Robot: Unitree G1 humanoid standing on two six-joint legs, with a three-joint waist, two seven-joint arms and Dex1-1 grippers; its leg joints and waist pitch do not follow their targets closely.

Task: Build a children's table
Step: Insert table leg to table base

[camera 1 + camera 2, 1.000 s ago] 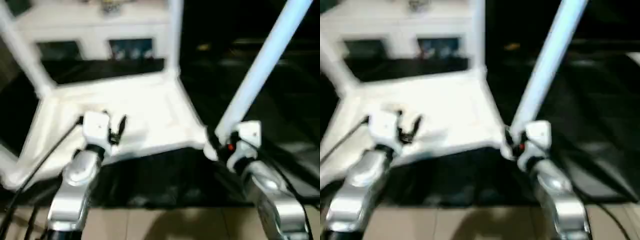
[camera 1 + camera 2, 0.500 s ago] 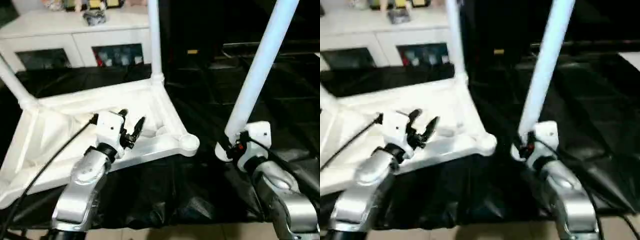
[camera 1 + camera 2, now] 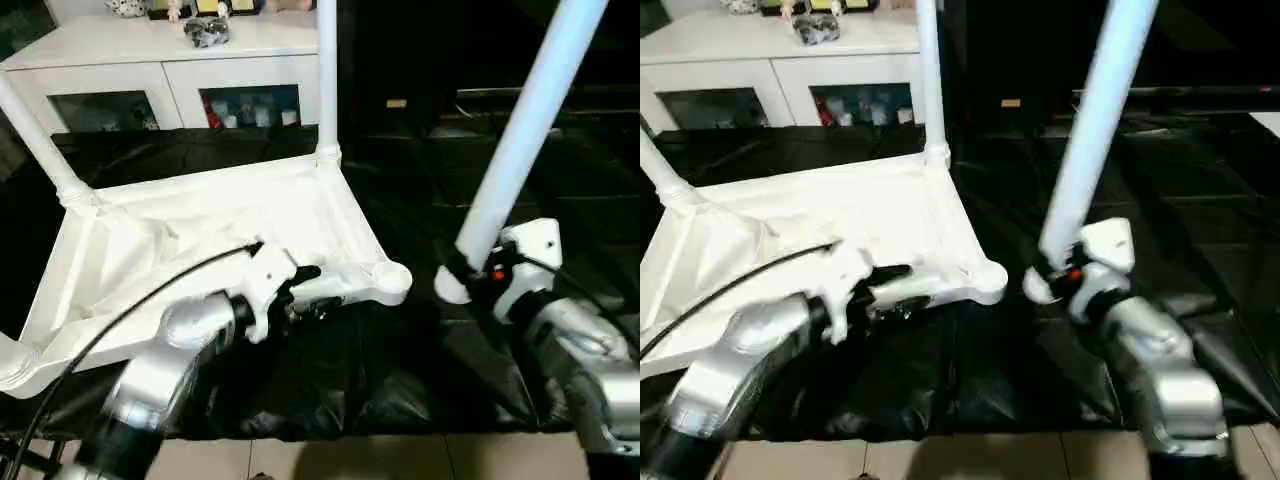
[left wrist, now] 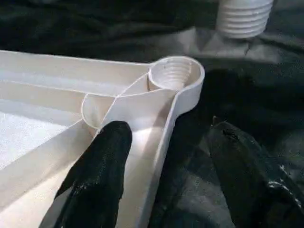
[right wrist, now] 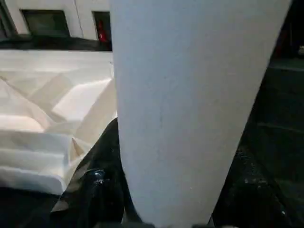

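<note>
The white tabletop [image 3: 200, 235] lies upside down on black cloth. Upright legs stand in its two far corners, one at the right [image 3: 327, 80] and one at the left [image 3: 40, 145]. The near right corner socket [image 4: 173, 75] is empty and threaded inside. My left gripper [image 4: 166, 161] is open, with one finger [image 4: 102, 175] inside the near rim and the other on the cloth outside. My right gripper [image 3: 470, 280] is shut on a fourth leg [image 3: 525, 125]. That leg leans, its threaded end [image 4: 244, 16] above the cloth just right of the empty socket.
A white cabinet [image 3: 170, 60] with glass doors stands behind the tabletop, with small items on top. The black cloth [image 3: 400, 370] covers the work surface and ends at a pale tiled floor [image 3: 340, 460] near me. A black cable [image 3: 110, 320] runs along my left forearm.
My left gripper has swung down and right from above the tabletop's middle to its near rim, beside the empty socket. The right gripper still holds the leg but has moved it up a little. The camera has shifted.
</note>
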